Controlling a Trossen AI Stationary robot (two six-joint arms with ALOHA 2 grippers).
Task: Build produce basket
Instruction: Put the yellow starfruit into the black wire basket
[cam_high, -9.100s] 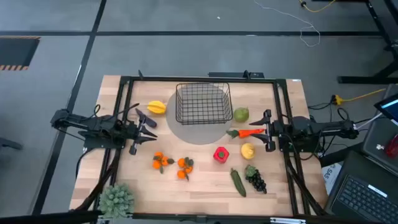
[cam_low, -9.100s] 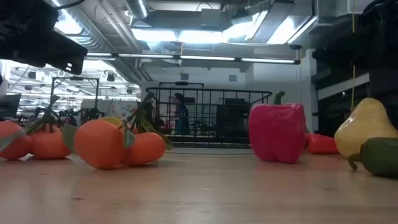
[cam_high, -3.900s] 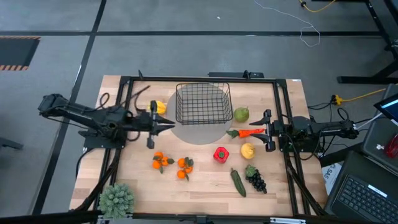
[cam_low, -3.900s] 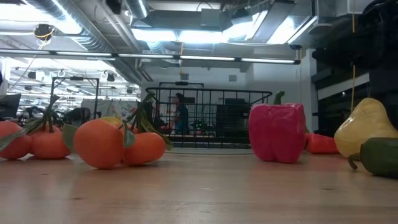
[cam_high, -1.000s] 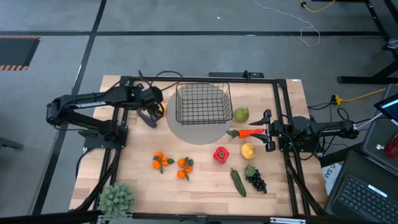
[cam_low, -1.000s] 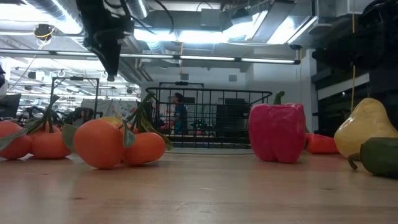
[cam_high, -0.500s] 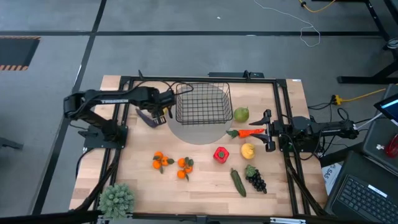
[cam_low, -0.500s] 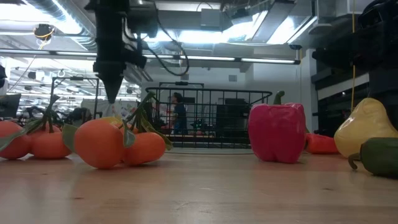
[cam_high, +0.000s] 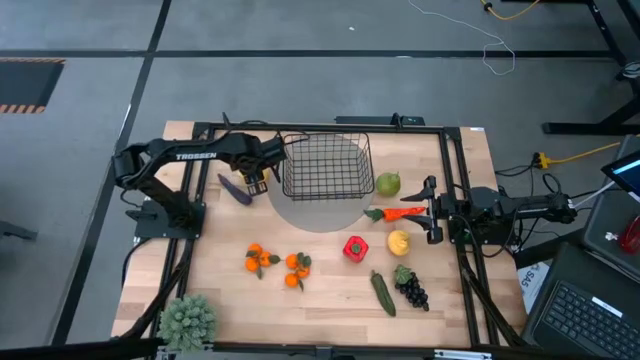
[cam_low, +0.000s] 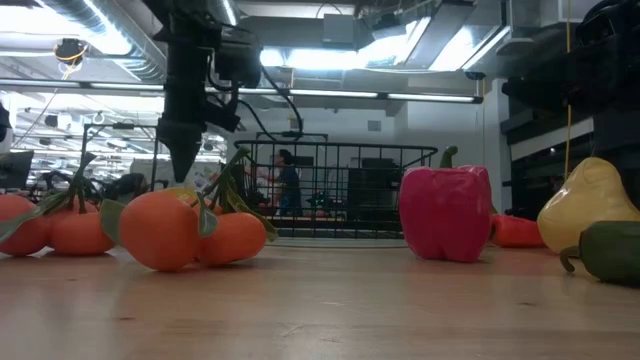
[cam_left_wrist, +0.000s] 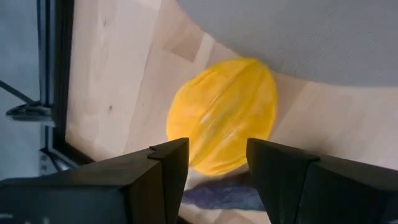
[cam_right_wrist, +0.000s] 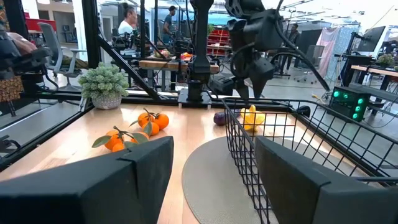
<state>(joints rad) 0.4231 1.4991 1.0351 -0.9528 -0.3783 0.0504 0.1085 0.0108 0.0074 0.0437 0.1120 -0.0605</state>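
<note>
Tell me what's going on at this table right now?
The left gripper hangs open over the starfruit, just left of the basket, with the eggplant beside it. Nothing is gripped yet, and the basket looks empty. The right gripper waits open at the table's right side, near the carrot and pear. The apple, pepper, oranges, cucumber and grapes lie on the table.

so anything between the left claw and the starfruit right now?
Nothing. In the left wrist view the left claw hangs open over the yellow starfruit with only clear air between them; the purple eggplant lies beside it.
</note>
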